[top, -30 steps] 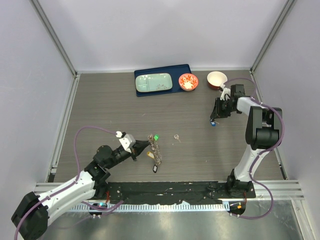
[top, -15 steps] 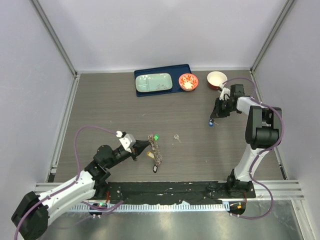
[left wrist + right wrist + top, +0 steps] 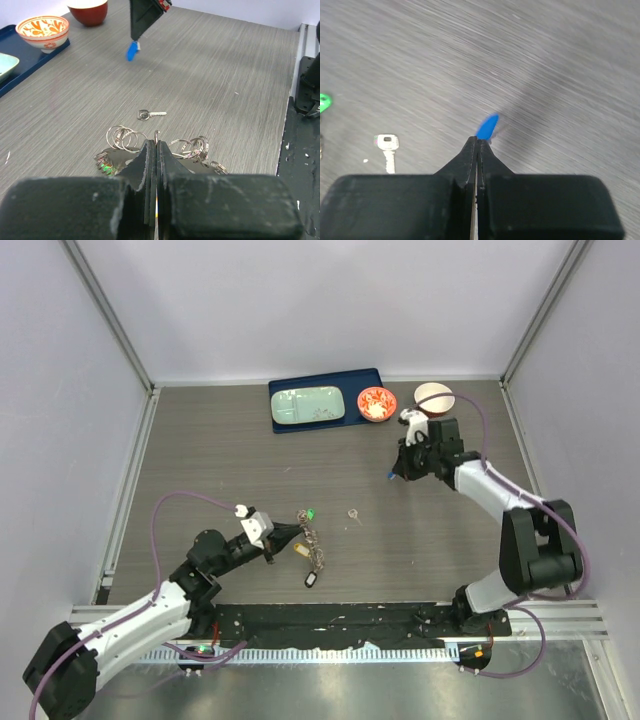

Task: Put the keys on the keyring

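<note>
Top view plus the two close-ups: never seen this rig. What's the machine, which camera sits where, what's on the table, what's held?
Two small robot arms are bolted at the near edge of a table. The wide picture comes from a fixed camera above and behind them. Each close-up comes from a camera on one wrist, looking along that arm's own fingers.

The left gripper is shut on the keyring, a bunch of metal loops with some keys attached. The right gripper is shut on a blue-headed key. One loose silver key lies between the arms.

At the far edge sits a blue tray carrying a pale green dish and a patterned bowl. Beside it stands a red-and-white bowl.
</note>
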`<state>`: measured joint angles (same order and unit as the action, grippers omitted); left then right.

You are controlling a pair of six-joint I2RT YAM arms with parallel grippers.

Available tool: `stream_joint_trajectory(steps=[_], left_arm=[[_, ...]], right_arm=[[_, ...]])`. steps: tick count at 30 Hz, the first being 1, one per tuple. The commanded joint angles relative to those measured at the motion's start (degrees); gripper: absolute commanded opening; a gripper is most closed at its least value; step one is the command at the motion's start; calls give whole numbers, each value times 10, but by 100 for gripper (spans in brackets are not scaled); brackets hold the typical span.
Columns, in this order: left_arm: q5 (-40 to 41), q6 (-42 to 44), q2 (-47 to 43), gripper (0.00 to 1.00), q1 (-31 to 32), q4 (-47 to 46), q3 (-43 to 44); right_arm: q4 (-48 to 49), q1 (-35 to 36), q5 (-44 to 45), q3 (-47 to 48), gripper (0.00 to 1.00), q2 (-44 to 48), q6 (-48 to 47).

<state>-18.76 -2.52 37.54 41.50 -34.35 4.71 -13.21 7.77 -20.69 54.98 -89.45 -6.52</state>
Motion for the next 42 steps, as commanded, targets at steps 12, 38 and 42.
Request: stream_joint_trajectory(steps=[12, 38, 42], left_arm=[[-131, 69, 20, 0, -1, -10, 57], [-239, 82, 150, 0, -2, -35, 152], [-241, 63, 162, 0, -5, -74, 140]], right_arm=[[225, 268, -27, -189, 1, 326, -23], [337, 357, -171, -275, 1, 394, -57], [344, 357, -188, -279, 1, 402, -59]])
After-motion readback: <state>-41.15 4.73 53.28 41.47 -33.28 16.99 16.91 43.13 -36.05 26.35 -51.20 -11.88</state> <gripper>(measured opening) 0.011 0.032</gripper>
